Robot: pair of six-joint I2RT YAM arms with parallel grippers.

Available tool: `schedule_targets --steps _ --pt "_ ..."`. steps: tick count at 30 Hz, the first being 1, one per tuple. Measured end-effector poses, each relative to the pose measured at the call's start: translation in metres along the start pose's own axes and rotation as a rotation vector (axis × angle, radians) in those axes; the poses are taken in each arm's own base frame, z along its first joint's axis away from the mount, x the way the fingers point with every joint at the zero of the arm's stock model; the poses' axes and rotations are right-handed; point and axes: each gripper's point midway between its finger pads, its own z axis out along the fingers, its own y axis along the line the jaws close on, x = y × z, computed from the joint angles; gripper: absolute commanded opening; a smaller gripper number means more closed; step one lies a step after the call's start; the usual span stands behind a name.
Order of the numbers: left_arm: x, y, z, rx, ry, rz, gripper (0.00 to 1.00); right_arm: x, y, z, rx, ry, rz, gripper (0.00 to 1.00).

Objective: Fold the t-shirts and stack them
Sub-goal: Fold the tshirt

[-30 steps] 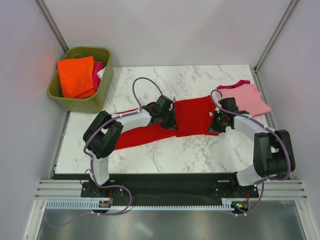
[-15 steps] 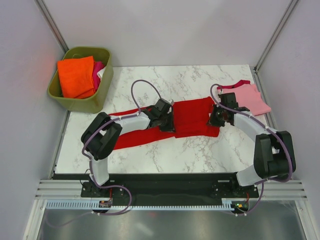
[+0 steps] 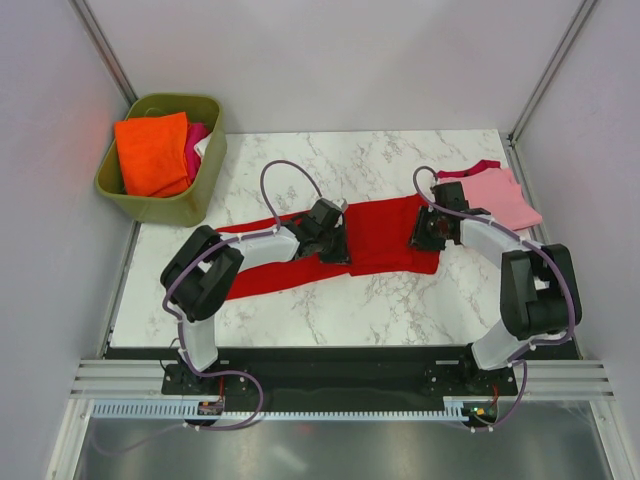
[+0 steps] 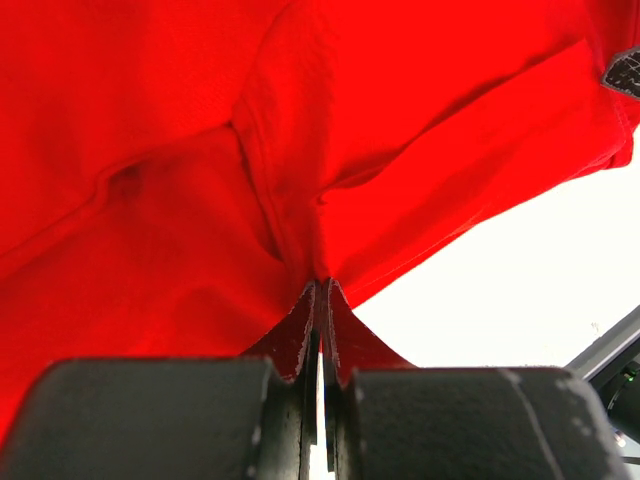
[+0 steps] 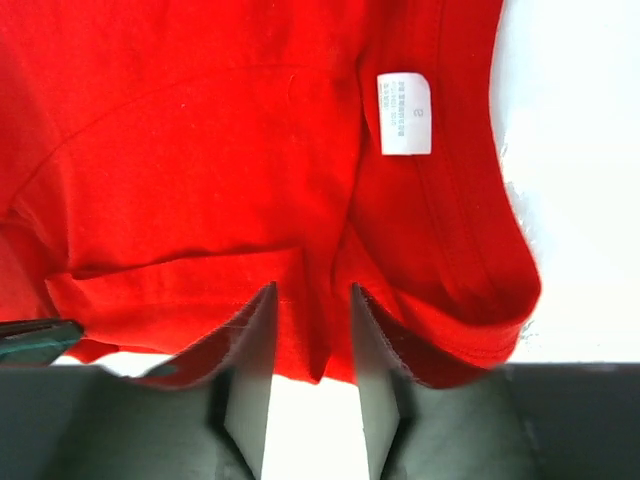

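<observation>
Bright red soft cloth t-shirt (image 3: 385, 235) lies lengthways L–R across mid tabletop (image 3: 330, 300); left claw (image 4: 320, 292) pinched shut on its fold, right claw (image 5: 312, 300) at collar end, jaws parted, gripping nothing.

walls (image 3: 350, 60): plain pale grey | table (image 3: 380, 300): white marble top | light: even

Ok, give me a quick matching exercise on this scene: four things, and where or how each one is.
Things:
1. red t-shirt
2. pink t-shirt
3. green tub
4. left gripper

Places or states:
A. far-left corner, orange cloth inside
B. shut on red cloth
C. far-right side of the marble table
D. stretched across the middle, between the two arms

Pairs: 1-D, 2-C, 3-A, 4-B
</observation>
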Motion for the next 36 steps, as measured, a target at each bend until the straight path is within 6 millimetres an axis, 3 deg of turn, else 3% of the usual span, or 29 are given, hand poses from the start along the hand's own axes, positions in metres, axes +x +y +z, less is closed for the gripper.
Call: schedule_targets --steps 22,25,26,29,36 --pt "-0.010 -0.006 -0.004 -0.006 -0.011 0.001 0.02 0.029 0.008 -0.010 -0.120 -0.013 -0.009 0.38" --pt "-0.009 -0.005 -0.004 -0.011 -0.004 0.000 0.02 0.031 0.010 -0.011 -0.132 -0.009 -0.004 0.28" --pt "-0.009 -0.005 -0.003 -0.013 -0.002 -0.001 0.02 0.032 0.010 -0.011 -0.136 -0.007 -0.003 0.17" --pt "-0.008 -0.004 -0.003 -0.016 0.003 -0.002 0.02 0.031 0.013 -0.012 -0.148 -0.007 0.004 0.00" --pt "-0.007 -0.005 -0.003 -0.012 0.003 -0.001 0.02 0.031 -0.001 -0.004 -0.106 0.003 0.036 0.00"
